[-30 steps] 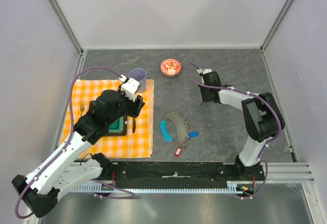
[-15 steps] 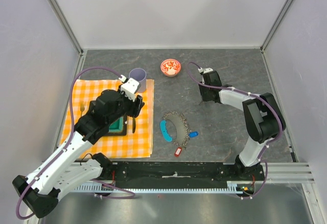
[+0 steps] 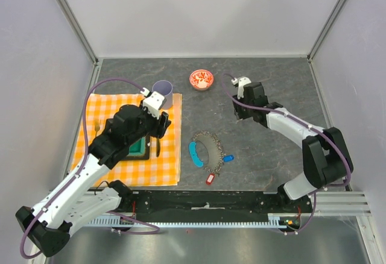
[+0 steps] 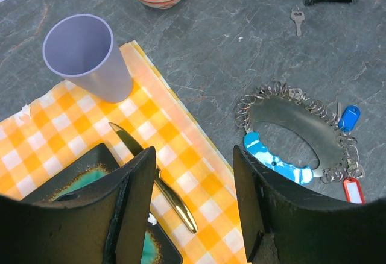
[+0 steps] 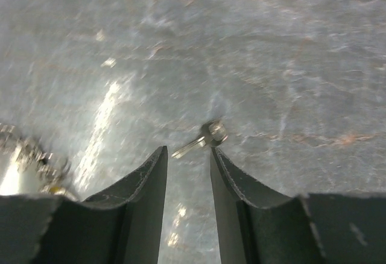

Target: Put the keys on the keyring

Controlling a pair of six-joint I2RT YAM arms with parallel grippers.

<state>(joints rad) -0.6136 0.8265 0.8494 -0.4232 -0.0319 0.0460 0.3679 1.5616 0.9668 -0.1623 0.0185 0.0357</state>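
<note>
Your right gripper [image 5: 188, 155] had just parted and held nothing; the key [image 5: 202, 138] lay loose on the table [image 5: 271, 47] at its tips, well apart from the keyring [image 3: 196, 154]; not yet threaded.

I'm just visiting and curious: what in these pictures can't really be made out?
Loose key: right wrist view, blurred; its teeth unreadable.
Keyring: right wrist view, blurred and cut by the left edge.
Dark tray: top view, mostly under the left arm.
</note>
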